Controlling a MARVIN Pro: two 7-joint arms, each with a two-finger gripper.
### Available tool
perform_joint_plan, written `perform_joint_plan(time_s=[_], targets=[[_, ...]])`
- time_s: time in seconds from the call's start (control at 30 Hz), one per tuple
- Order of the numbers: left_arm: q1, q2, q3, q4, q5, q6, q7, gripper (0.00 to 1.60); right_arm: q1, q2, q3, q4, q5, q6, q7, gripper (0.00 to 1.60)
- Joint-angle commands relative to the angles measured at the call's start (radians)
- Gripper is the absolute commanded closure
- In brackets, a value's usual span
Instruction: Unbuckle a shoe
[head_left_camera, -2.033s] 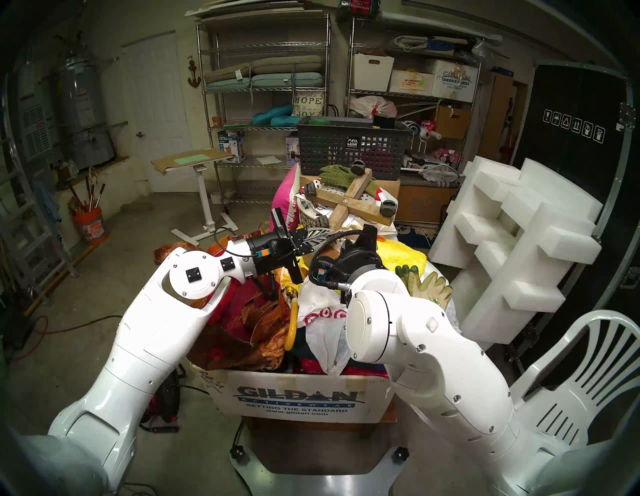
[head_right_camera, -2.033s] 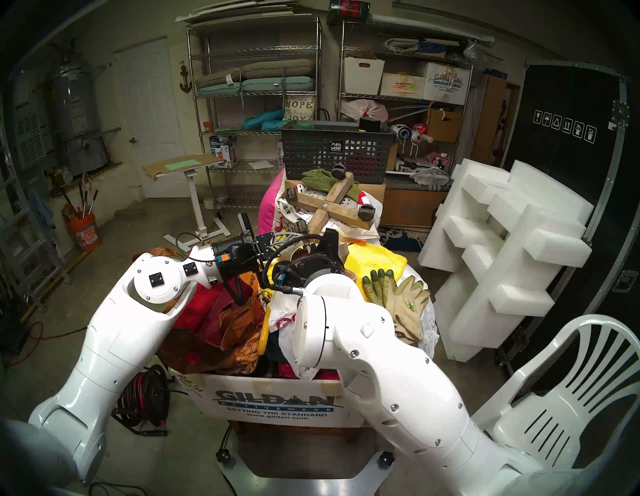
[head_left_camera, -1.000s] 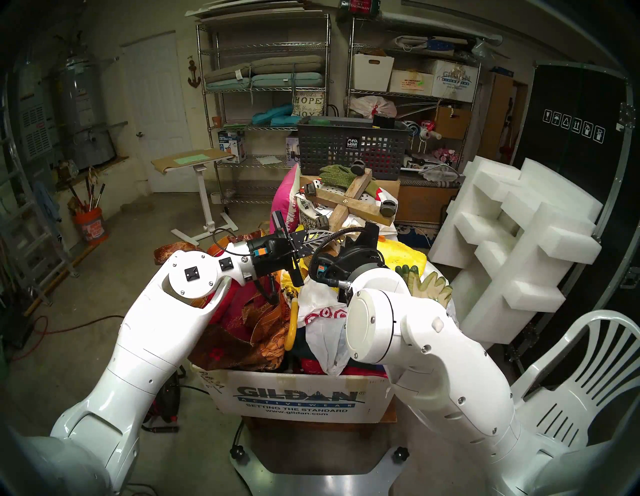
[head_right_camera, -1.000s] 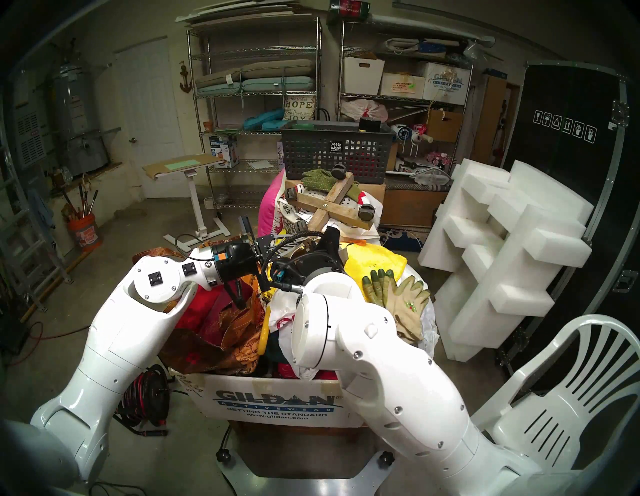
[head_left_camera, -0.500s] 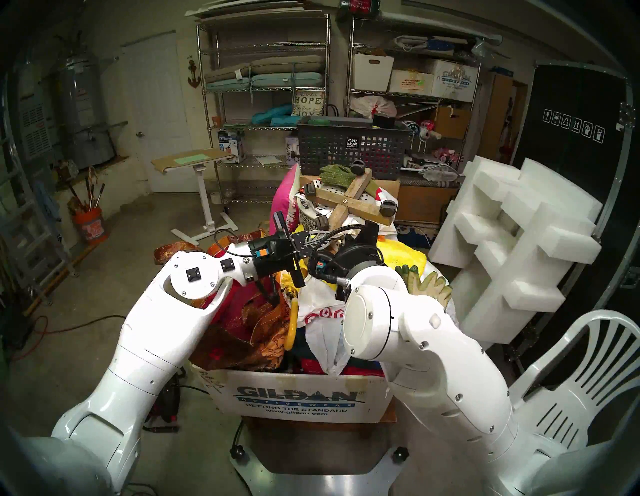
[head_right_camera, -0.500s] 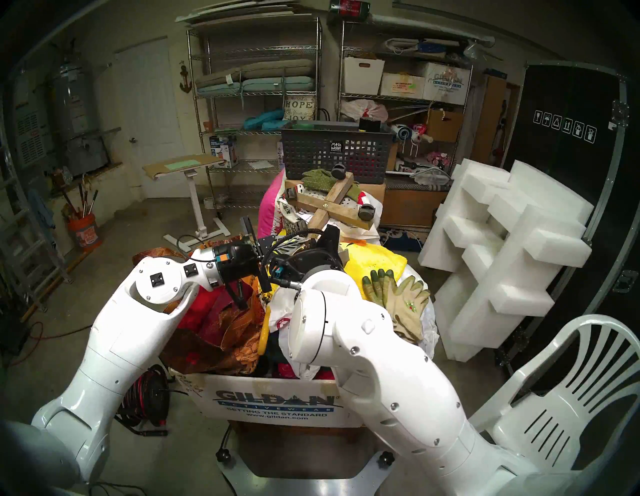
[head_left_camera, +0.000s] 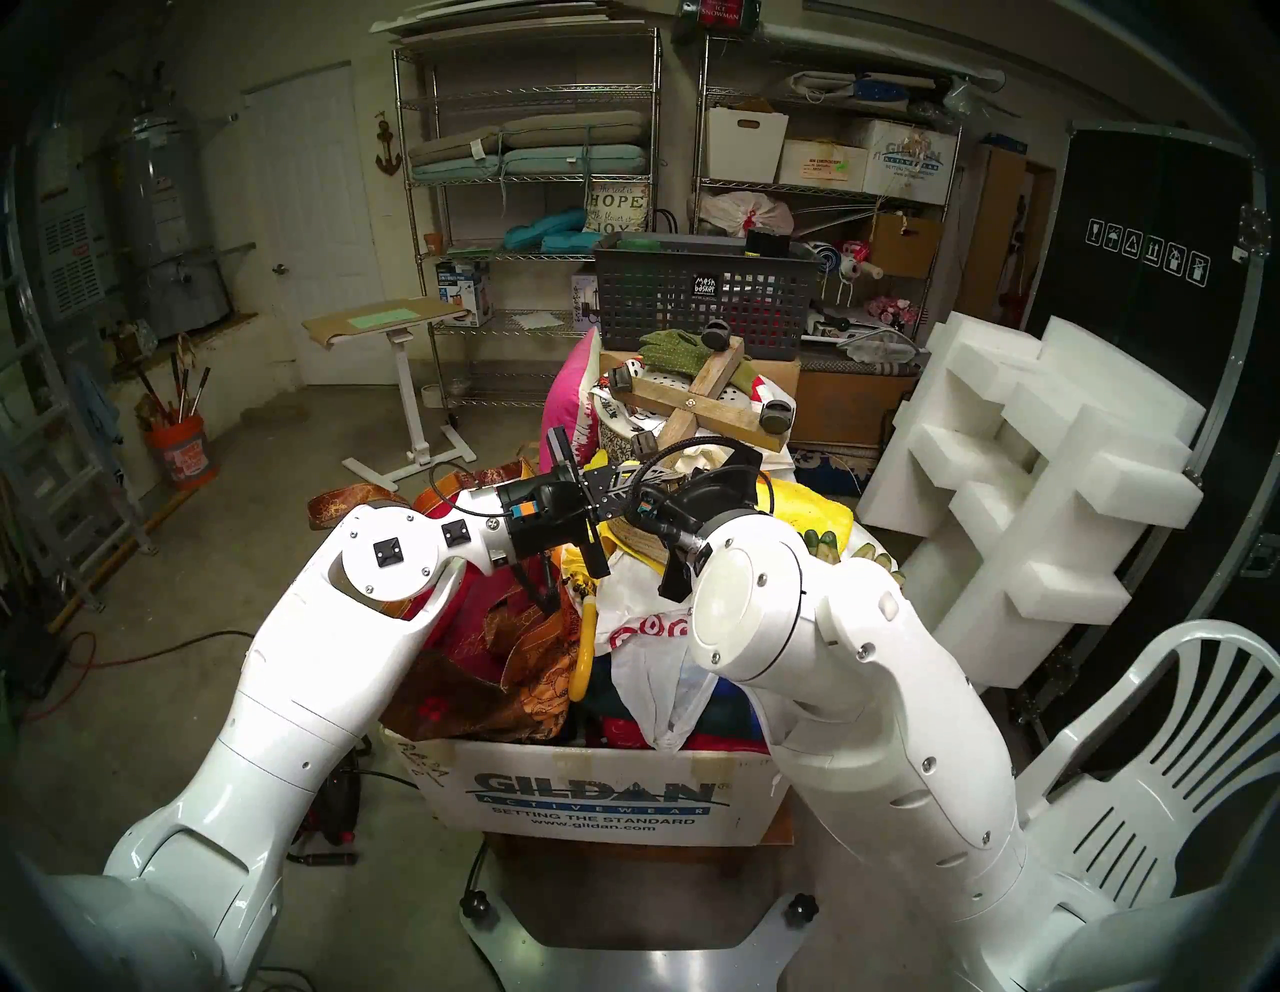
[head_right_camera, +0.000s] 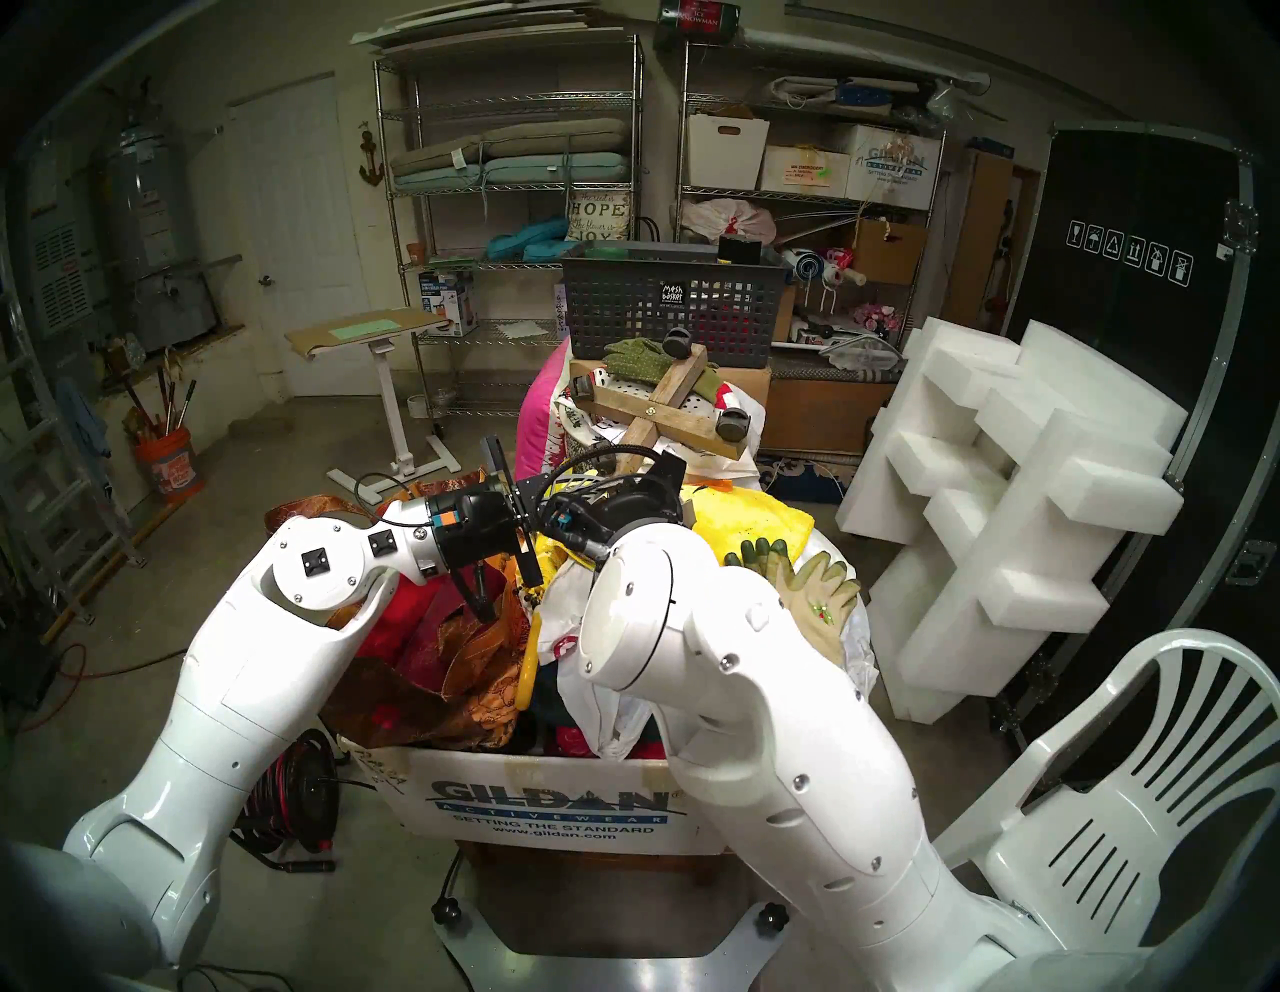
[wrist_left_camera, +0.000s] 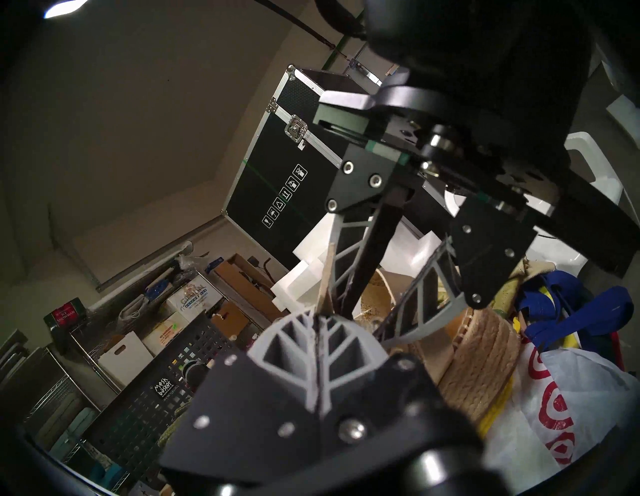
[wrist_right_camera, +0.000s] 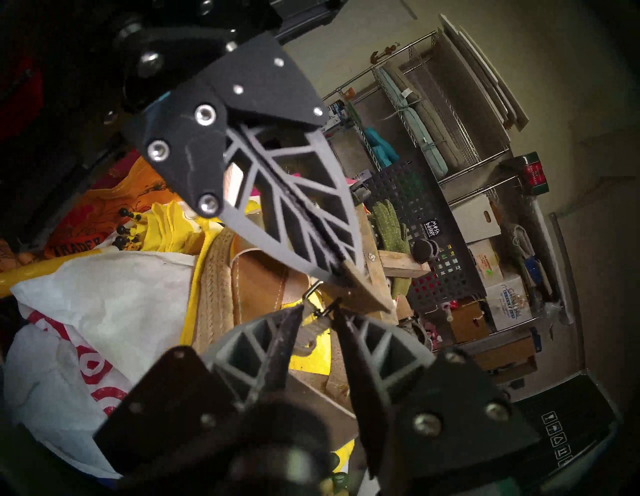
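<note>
Strap (wrist_right_camera: 363, 289) pinched tight in left gripper (wrist_right_camera: 341, 266). Right gripper (wrist_right_camera: 317, 313) part open around buckle (wrist_right_camera: 320, 308); sandal (wrist_right_camera: 221, 273) apparently not yet unbuckled.

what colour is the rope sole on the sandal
Pale tan, natural jute; the rope sole of the sandal shows best in the left wrist view.

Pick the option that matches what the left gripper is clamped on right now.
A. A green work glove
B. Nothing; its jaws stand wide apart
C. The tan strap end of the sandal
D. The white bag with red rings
C. In the right wrist view the left gripper has its fingers pressed together on the tan strap of the rope-soled sandal, its pointed end poking out past the tips.
</note>
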Motion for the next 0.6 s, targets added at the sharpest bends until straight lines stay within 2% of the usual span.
perform_joint_plan(time_s=[0.0, 0.3, 0.57], targets=[[-0.023, -0.007, -0.006, -0.011, -0.003, -0.005, 0.003, 1.60, -0.010, -0.024, 0.023, -0.033, 0.029, 0.009, -0.002, 0.77], [-0.026, -0.008, -0.008, -0.009, -0.001, -0.003, 0.002, 1.60, -0.033, -0.057, 0.077, -0.045, 0.094, 0.013, -0.010, 0.82], [-0.030, -0.013, -0.004, -0.002, 0.002, -0.004, 0.002, 1.60, -0.034, -0.053, 0.086, -0.068, 0.094, 0.010, -0.026, 0.81]])
